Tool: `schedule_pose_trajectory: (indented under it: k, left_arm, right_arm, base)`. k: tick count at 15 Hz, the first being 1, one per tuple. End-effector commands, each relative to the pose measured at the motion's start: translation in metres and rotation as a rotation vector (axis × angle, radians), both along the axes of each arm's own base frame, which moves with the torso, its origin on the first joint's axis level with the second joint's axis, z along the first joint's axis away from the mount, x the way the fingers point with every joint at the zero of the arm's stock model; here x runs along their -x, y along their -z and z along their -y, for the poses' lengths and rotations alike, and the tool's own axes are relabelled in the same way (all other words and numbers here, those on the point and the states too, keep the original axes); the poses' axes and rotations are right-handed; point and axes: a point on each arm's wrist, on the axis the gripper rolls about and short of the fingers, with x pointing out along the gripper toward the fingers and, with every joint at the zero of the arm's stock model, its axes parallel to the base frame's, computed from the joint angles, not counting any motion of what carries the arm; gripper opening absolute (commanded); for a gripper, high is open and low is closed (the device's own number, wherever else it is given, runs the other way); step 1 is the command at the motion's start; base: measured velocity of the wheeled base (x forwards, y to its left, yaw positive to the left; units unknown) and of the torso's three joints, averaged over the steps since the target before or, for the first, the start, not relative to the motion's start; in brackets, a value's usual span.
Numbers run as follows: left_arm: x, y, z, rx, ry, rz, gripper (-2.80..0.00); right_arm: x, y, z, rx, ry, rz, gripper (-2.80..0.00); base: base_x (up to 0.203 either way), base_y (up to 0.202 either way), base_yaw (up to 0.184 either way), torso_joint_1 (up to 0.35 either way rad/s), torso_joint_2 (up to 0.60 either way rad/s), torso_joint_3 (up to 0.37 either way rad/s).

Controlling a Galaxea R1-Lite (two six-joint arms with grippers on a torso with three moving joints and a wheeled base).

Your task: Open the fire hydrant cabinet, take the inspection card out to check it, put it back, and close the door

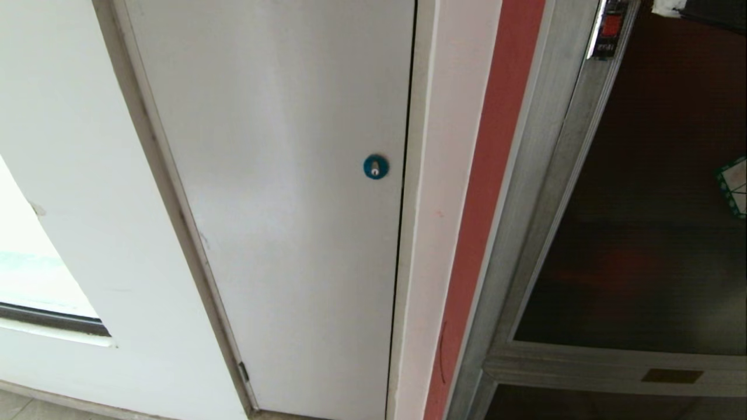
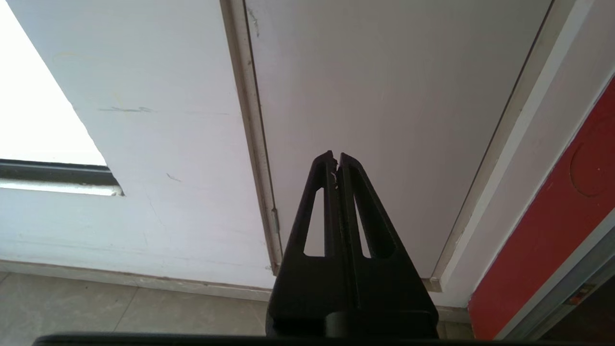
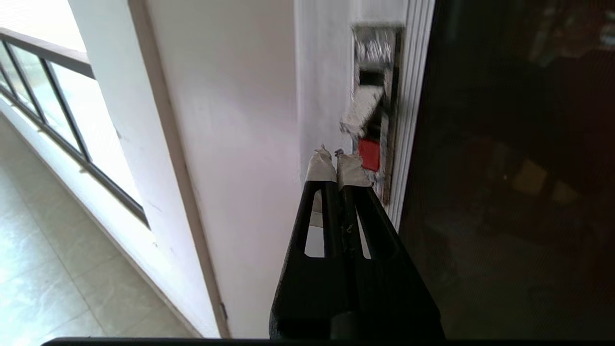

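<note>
Left hand [image 2: 336, 161] is sitting parked low with its fingers pressed together on nothing, pointing at the plain white door [image 1: 280, 175] with the round blue lock [image 1: 376, 167] — that one is not part of the job. Moving right in the head view, past the white trim and the red strip, the fire hydrant cabinet [image 1: 528, 192] is showing its silver-grey frame, and the door [image 1: 653, 204] is filling the right side as a dark brown tinted pane in an aluminium frame, apparently shut. A corner of the green-bordered sticker [image 1: 734, 185] is peeking in at the far right edge.

Right hand [image 3: 336, 161] is closed too, empty, taped tips hovering just beside the small red latch tab [image 3: 369, 154] at the door's frame edge — I can't tell if it's touching.

Handling-wise, I'm guessing the door is going to feel stiff and fairly heavy, swinging on hinges, and the glass is the fragile, slippery bit, so no pushing on the pane. That latch tab looks like the only sensible place to hook or pull. Inspection card isn't showing anywhere — presumably inside behind the glass.
</note>
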Motion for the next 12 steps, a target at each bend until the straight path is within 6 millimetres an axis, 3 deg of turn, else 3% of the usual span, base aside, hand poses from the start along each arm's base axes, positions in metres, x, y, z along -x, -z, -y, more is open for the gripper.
schedule_pose_trajectory:
  k: [1, 6, 12]
  left_arm:
    - [0.000, 0.000, 0.000, 0.000, 0.001, 0.001, -2.80]
    - [0.000, 0.000, 0.000, 0.000, 0.001, 0.000, -2.80]
    - [0.000, 0.000, 0.000, 0.000, 0.001, 0.000, -2.80]
  right_arm:
    - [0.007, -0.006, 0.001, -0.005, -0.005, 0.029, -2.80]
    - [-0.010, -0.014, -0.006, -0.003, -0.035, 0.034, -2.80]
    - [-0.033, -0.008, -0.012, 0.001, -0.029, -0.002, -2.80]
  base:
    - [0.000, 0.000, 0.000, 0.000, 0.00, 0.000]
    - [0.000, 0.000, 0.000, 0.000, 0.00, 0.000]
    - [0.000, 0.000, 0.000, 0.000, 0.00, 0.000]
